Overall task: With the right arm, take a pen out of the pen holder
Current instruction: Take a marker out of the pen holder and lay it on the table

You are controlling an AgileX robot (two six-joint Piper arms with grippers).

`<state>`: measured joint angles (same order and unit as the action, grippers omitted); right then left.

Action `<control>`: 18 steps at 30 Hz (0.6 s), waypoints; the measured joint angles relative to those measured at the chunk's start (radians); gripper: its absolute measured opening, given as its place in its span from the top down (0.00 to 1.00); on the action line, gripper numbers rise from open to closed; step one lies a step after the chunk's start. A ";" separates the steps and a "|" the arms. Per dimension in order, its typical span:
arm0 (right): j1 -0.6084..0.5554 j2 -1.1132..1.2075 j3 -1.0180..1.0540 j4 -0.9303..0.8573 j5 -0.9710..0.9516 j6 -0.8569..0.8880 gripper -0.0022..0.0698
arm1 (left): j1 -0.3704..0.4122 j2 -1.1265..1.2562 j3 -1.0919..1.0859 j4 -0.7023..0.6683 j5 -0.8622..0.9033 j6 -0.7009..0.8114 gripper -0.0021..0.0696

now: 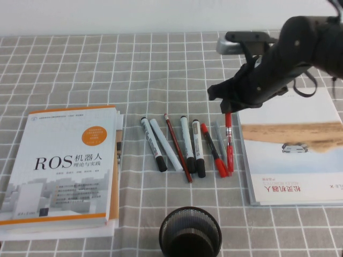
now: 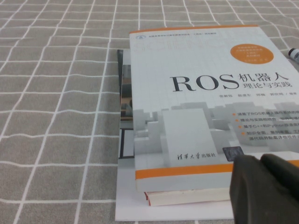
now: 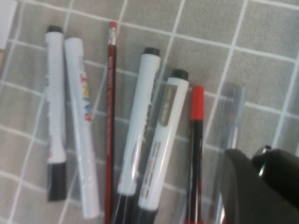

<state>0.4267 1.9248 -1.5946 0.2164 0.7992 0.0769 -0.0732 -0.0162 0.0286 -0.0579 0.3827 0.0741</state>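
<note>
**High view.** The right gripper [image 1: 228, 108] hangs beyond the holder [image 1: 170, 240], at the far end of a row of pens. Its fingers are clenched on the top of a red pen [image 1: 229, 149]. That pen's lower end points back toward the holder, just beside a second red pen [image 1: 214, 152]. The holder looks empty, so the step is probably laying this pen down. To do it well, lower the pen until its barrel lies flat on the worktop [image 1: 80, 75], let go, then lift straight up so nothing drags. The arm reaches in from right of the holder, with its wrist bent downward.

**Left wrist view.** The left gripper [image 2: 264, 186] hovers in front of the ROS book [image 2: 205, 116], which lies left of the holder. Its fingers look pressed together on nothing.

**Right wrist view.** Markers [image 3: 140, 126], a pencil [image 3: 111, 116] and a clear pen [image 3: 230, 116] lie side by side. The gripped pen is mostly hidden behind the gripper.
</note>
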 joint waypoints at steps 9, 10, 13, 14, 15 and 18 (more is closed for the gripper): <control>-0.028 0.149 -0.078 -0.002 0.006 0.007 0.90 | 0.000 0.000 0.000 0.000 0.000 0.000 0.98; -0.033 0.160 -0.082 -0.002 0.009 0.007 0.90 | 0.000 0.000 0.000 0.000 0.000 0.000 0.98; -0.051 0.181 -0.084 0.000 0.017 0.009 0.90 | 0.000 0.000 0.000 0.000 0.000 0.000 0.98; -0.053 0.183 -0.084 0.002 0.018 0.011 0.90 | 0.000 0.000 0.000 0.000 0.000 0.000 0.98; -0.058 0.187 -0.084 0.005 0.018 0.011 0.90 | 0.000 0.000 0.000 0.000 0.000 0.000 0.98; -0.059 0.188 -0.085 0.009 0.021 0.011 0.90 | 0.000 0.000 0.000 0.000 0.000 0.000 0.98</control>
<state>0.3675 2.1133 -1.6794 0.2256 0.8201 0.0879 -0.0732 -0.0162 0.0286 -0.0579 0.3827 0.0741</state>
